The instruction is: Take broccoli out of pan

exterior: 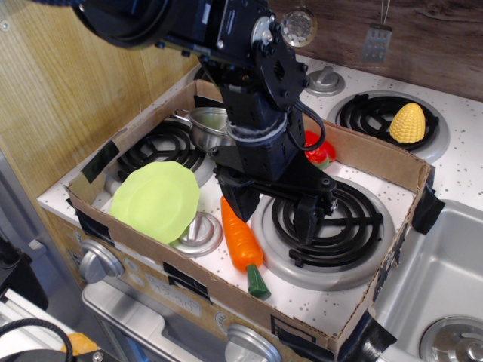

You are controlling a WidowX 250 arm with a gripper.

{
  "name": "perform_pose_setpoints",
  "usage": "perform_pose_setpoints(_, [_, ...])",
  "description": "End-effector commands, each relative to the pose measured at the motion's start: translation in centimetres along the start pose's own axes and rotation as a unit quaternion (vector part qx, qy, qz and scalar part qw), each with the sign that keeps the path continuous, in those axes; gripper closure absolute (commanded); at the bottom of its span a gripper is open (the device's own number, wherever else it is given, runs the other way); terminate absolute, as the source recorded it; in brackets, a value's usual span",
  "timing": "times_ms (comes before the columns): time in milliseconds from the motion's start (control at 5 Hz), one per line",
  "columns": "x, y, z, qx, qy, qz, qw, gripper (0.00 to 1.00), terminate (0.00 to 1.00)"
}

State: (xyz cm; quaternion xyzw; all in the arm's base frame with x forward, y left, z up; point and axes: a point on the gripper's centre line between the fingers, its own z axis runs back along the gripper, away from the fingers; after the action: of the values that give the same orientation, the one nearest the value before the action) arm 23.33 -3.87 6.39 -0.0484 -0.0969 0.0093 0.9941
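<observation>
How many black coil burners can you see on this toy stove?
3: one back-left behind the lime-green plate, one front-right beneath the gripper, one far right under the corn. The arm may hide more.

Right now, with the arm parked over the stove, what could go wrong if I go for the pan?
1. The arm hides the right edge of the pan, and no broccoli shows, so any reach into it would be blind.
2. The tool hangs low between the carrot and the front burner; a sideways move could knock the carrot.
3. The cardboard wall stands close around it.
</observation>
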Motion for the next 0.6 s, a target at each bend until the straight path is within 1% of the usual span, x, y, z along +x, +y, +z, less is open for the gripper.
perform_pose_setpoints(0, [0.0,0.0,0.0,0.0,0.0,0.0,1.0,0.0,0.0])
perform_pose_setpoints(200, [3.0,1.6,3.6,0.056,0.001,-0.051,0.9972,0.0,0.0])
perform_pose_setpoints(400, [5.8,2.5,6.7,0.077,0.029,-0.052,0.9953,0.0,0.0])
